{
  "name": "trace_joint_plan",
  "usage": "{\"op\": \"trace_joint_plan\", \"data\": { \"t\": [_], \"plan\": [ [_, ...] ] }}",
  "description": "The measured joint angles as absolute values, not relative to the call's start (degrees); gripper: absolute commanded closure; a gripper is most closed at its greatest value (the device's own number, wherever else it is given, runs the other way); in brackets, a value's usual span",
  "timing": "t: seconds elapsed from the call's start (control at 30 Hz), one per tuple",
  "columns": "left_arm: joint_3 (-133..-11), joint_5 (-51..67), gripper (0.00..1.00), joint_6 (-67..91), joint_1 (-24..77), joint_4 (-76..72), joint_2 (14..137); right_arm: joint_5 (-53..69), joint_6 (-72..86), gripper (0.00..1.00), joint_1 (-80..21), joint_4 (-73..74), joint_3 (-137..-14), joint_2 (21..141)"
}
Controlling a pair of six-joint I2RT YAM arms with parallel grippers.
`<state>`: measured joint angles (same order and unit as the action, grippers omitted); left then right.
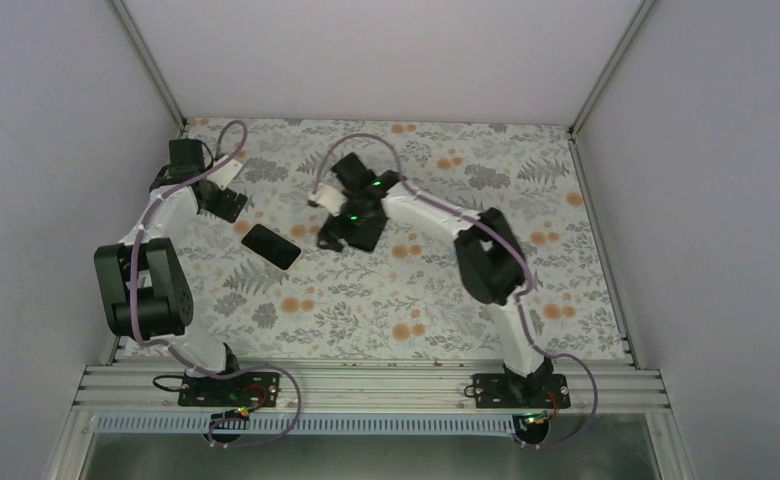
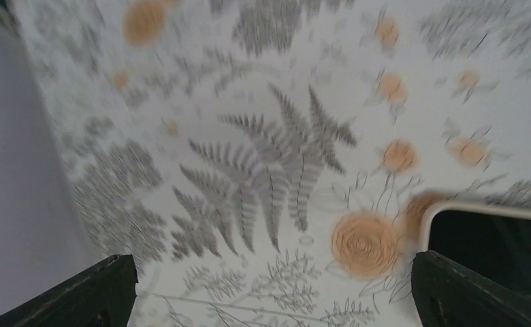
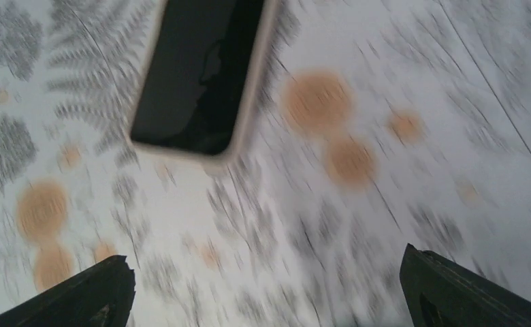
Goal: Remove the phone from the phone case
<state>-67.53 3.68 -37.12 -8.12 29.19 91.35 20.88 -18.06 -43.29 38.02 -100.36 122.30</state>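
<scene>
phone (image 1: 271, 246) lies flat on the flower-and-fern patterned worktop (image 1: 416, 290), dark face up, a little left of the middle and set at a slant. it sits inside the phone case (image 3: 250, 85), whose pale rim runs round the dark glass on every edge i can see. the phone is between the two arms and neither one touches it. the left tool (image 2: 269, 262) hangs over the worktop towards the far left corner, its two dark fingers (image 2: 106, 286) spread wide with only printed ferns and orange blooms between them; one rounded corner of the cased phone shows at the right edge of the left wrist view, just beside the right-hand finger. the right tool (image 3: 264, 257) hangs near the middle of the worktop, to the right of the phone, its fingers (image 3: 453, 289) also splayed wide and holding nothing. in the right wrist view the phone lies ahead of the fingertips, well apart from them, and that picture is smeared and soft, so fine detail on the glass cannot be made out.
</scene>
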Motion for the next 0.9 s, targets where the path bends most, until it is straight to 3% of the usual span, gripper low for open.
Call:
{"op": "trace_joint_plan", "data": {
  "t": [0.27,0.9],
  "plan": [
    [-60.6,5.3,0.0,-35.9,-11.8,25.7,96.3,18.0,-13.3,0.0,-52.2,39.7,-131.4,144.8],
    [-58.0,6.0,0.0,-32.7,-13.6,18.5,101.7,13.9,-6.5,0.0,-53.2,34.4,-126.8,147.4]
  ]
}}
